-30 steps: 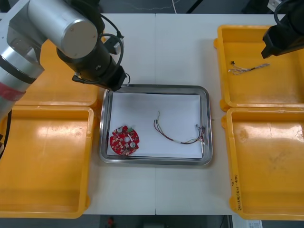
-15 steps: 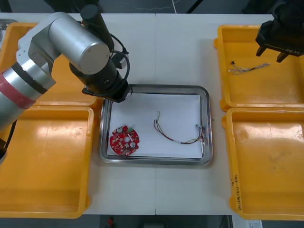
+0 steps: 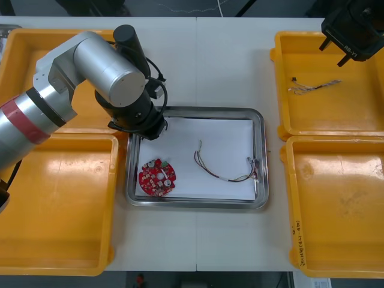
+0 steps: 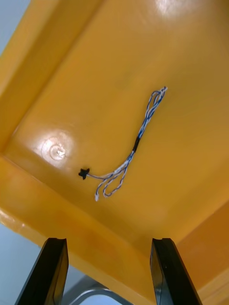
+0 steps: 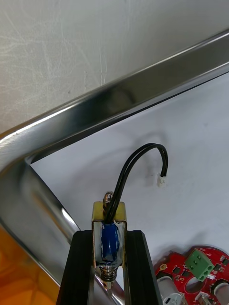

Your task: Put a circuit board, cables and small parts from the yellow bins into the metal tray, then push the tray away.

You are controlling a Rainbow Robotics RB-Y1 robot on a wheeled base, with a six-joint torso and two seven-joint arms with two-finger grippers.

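Left pincer (image 5: 109,237) clenches a small metal part (image 5: 109,221) over the white-lined metal tray (image 5: 119,102) near the circuit board (image 5: 191,271); right pincer (image 4: 108,244), released, hovers above a blue and white cable (image 4: 138,140) in a yellow bin (image 4: 71,71) on the pale desk (image 3: 216,66)

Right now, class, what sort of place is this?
Probably an electronics kitting bench: yellow bins flank a metal tray with a circuit board; the left gripper holds a small metal part over it.
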